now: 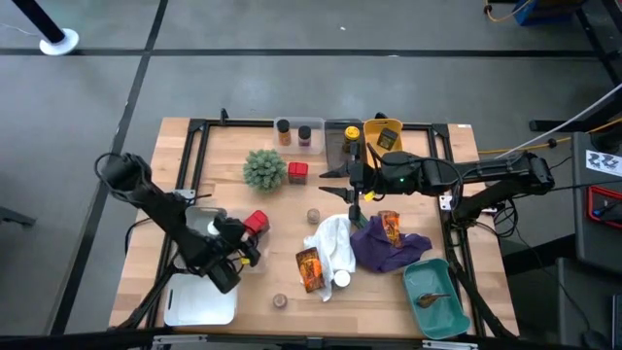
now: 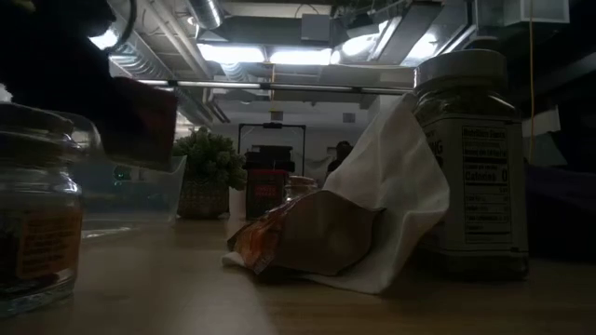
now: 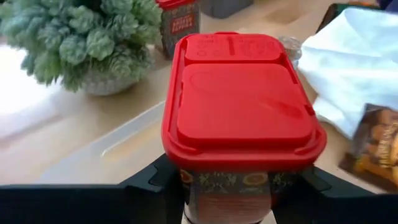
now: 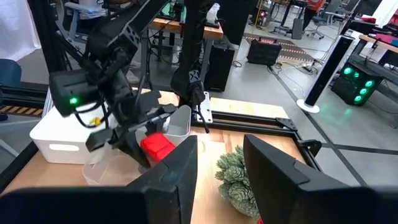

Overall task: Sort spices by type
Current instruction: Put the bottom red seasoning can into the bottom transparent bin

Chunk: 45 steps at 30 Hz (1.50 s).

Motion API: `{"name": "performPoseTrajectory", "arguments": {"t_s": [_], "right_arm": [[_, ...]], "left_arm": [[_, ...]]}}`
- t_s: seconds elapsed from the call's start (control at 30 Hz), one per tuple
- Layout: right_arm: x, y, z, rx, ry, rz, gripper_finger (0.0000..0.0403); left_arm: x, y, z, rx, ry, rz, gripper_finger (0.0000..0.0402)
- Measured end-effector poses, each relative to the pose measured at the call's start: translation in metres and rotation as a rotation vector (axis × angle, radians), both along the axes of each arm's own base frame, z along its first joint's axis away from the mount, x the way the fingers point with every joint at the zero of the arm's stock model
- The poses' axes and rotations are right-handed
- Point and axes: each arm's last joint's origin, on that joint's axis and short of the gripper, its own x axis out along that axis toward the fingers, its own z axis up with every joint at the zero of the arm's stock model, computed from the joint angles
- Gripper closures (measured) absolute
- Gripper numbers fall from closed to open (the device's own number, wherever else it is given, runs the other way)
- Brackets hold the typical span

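My left gripper (image 1: 250, 231) (image 3: 229, 190) is shut on a red-lidded spice tin (image 1: 257, 222) (image 3: 239, 106), next to a clear tub (image 1: 202, 220) at the table's left. The tin also shows in the right wrist view (image 4: 157, 148) and the low view (image 2: 140, 121). My right gripper (image 1: 352, 182) (image 4: 221, 180) hovers open above the table's middle far part, right of the green ball plant (image 1: 264, 169). A second red tin (image 1: 297, 172) stands beside the plant. Jars (image 1: 283, 131) stand at the far edge. Foil packets (image 1: 309, 267) (image 1: 390, 227) lie on the cloths. My left gripper pinches the red tin between its two fingers by the patterned body just under the lid (image 3: 227, 182), one finger (image 3: 149, 180) on each side. The fingers come slanting from the table's near left. The tin is lifted clear of the table, lid top facing up and back toward the wrist.
A white cloth (image 1: 332, 248) and a purple cloth (image 1: 394, 248) lie near the middle right. A teal bin (image 1: 442, 309) sits at the near right corner and a white bin (image 1: 194, 306) at the near left. Yellow (image 1: 382, 134) and clear (image 1: 340, 136) containers stand at the far edge. Small glass jars stand on the wood.
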Motion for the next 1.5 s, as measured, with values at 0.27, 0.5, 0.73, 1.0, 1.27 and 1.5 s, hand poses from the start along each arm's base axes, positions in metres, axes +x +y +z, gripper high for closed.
{"name": "performPoseTrajectory", "arguments": {"t_s": [0.27, 0.5, 0.73, 1.0, 1.27, 1.5], "right_arm": [[0.0, 0.0, 0.0, 0.0, 0.0, 0.0, 0.0272], [0.0, 0.0, 0.0, 0.0, 0.0, 0.0, 0.0272], [0.0, 0.0, 0.0, 0.0, 0.001, 0.0, 0.0272], [0.0, 0.0, -0.002, -0.002, 0.021, 0.0, 0.0272], [0.0, 0.0, -0.002, -0.002, 0.023, 0.0, 0.0272], [0.0, 0.0, -0.002, -0.002, 0.025, 0.0, 0.0272]], "left_arm": [[0.008, 0.003, -0.006, -0.054, 0.038, 0.016, 0.0234], [0.007, 0.002, -0.007, -0.048, 0.053, 0.002, 0.0234], [0.009, 0.005, -0.007, -0.045, 0.061, 0.013, 0.0234], [0.013, 0.011, -0.008, -0.078, 0.086, 0.042, 0.0233], [0.018, 0.017, -0.011, -0.117, 0.166, 0.045, 0.0233], [0.025, 0.026, -0.013, -0.121, 0.17, 0.091, 0.0233]]}}
